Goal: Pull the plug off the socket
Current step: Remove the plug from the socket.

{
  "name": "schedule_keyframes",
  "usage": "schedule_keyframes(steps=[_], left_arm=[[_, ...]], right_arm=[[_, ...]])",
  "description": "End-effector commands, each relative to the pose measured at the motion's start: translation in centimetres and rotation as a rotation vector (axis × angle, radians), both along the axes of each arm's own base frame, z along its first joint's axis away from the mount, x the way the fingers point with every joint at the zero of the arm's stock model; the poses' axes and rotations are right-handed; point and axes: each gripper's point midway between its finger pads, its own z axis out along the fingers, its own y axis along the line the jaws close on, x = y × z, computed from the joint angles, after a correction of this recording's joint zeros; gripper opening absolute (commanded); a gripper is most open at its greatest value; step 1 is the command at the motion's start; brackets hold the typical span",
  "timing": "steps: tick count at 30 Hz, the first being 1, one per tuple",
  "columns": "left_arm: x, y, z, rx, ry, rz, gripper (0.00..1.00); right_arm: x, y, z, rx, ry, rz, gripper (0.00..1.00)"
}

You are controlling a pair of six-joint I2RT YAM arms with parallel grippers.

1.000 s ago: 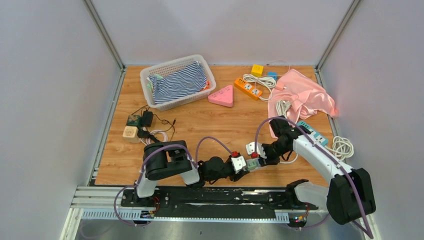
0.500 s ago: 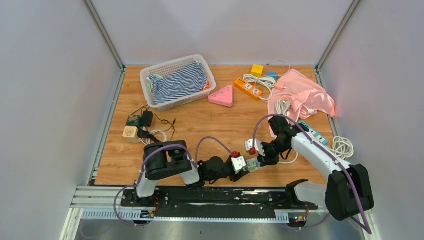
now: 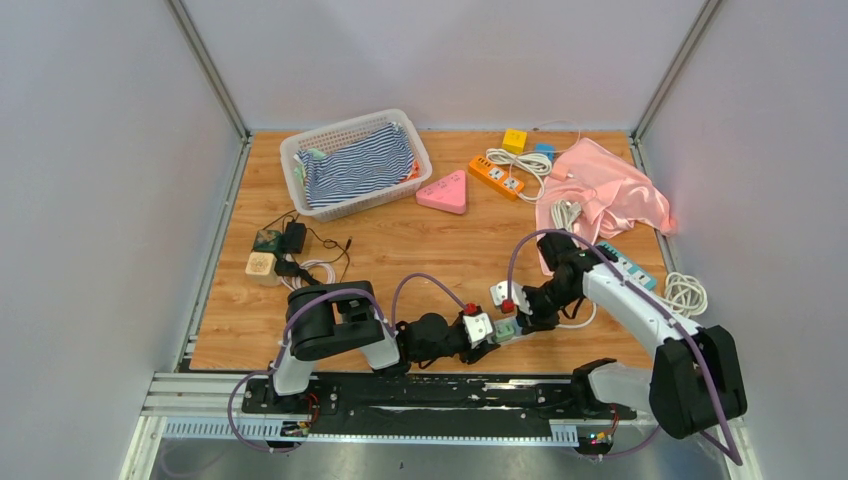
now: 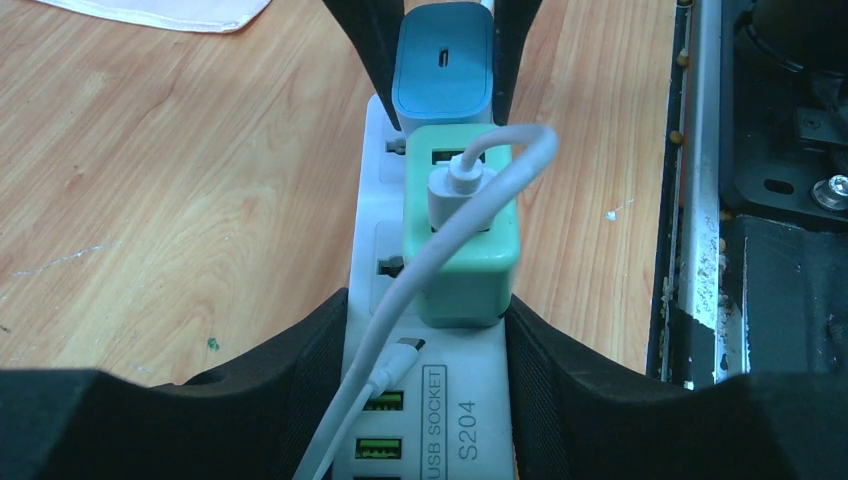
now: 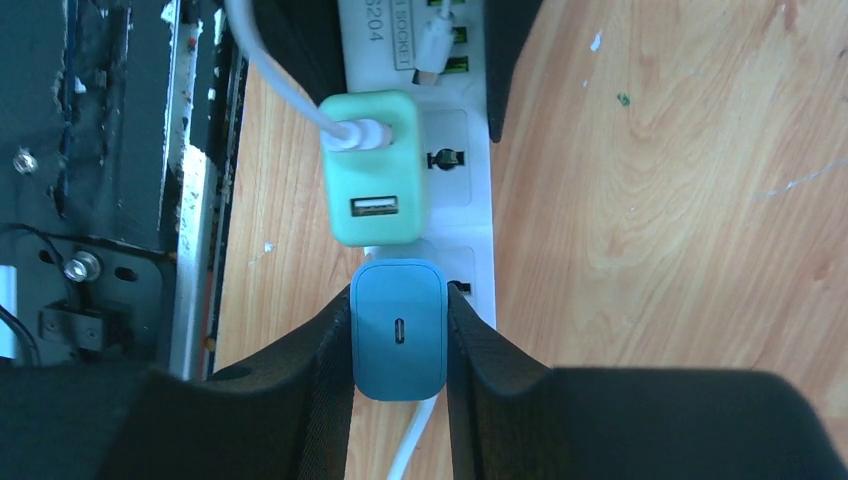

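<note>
Plug (image 5: 398, 330) in right fingers (image 5: 320, 400), strip (image 4: 470, 440) in left fingers (image 4: 300, 380), rail (image 5: 195, 260) beside

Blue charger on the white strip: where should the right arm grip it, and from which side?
Take the blue charger by the two flat faces looking across the white strip, coming from above, over its port face. The green adapter crowds the face along the strip, leaving no finger room there. The right fingers flank those faces now.
</note>
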Motion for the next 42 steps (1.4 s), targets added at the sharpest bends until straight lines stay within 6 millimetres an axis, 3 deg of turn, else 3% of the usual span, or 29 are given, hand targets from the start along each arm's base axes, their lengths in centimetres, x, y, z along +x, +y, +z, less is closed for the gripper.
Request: schedule_keyframes(steps=[1, 5, 9, 12, 23, 26, 33, 36, 42], left_arm=[[-0.3, 0.3, -2.7, 0.082, 0.033, -0.004, 0.00], [-0.4, 0.3, -2.7, 0.083, 0.033, -0.004, 0.00], [-0.3, 0.3, -2.7, 0.082, 0.033, -0.003, 0.00], [-0.3, 0.3, -2.8, 0.083, 0.033, -0.003, 0.00], [-0.4, 0.3, -2.8, 0.084, 0.034, -0.004, 0.00], [-0.4, 0.4, -2.8, 0.084, 0.034, -0.004, 0.00], [-0.4, 0.4, -2.8, 0.085, 0.034, -0.003, 0.00], [-0.3, 0.3, -2.7, 0.083, 0.032, -0.004, 0.00], [-0.4, 0.4, -2.8, 0.085, 0.034, -0.003, 0.00]], right_arm=[[1.8, 1.6, 0.7, 0.051, 0.056, -0.139, 0.00], [1.8, 1.4, 0.5, 0.042, 0.055, -0.137, 0.00], [-0.6, 1.6, 1.0, 0.117, -0.041, 0.087, 0.00], [-1.4, 1.7, 1.4, 0.152, -0.081, 0.139, 0.00], [2.2, 1.4, 0.7, 0.040, 0.082, -0.181, 0.00], [2.1, 1.3, 0.7, 0.041, 0.065, -0.157, 0.00], [-1.1, 1.4, 1.5, 0.153, -0.095, 0.133, 0.00], [-0.9, 1.3, 1.5, 0.152, -0.092, 0.124, 0.00], [1.2, 1.1, 1.0, 0.084, 0.041, -0.074, 0.00]])
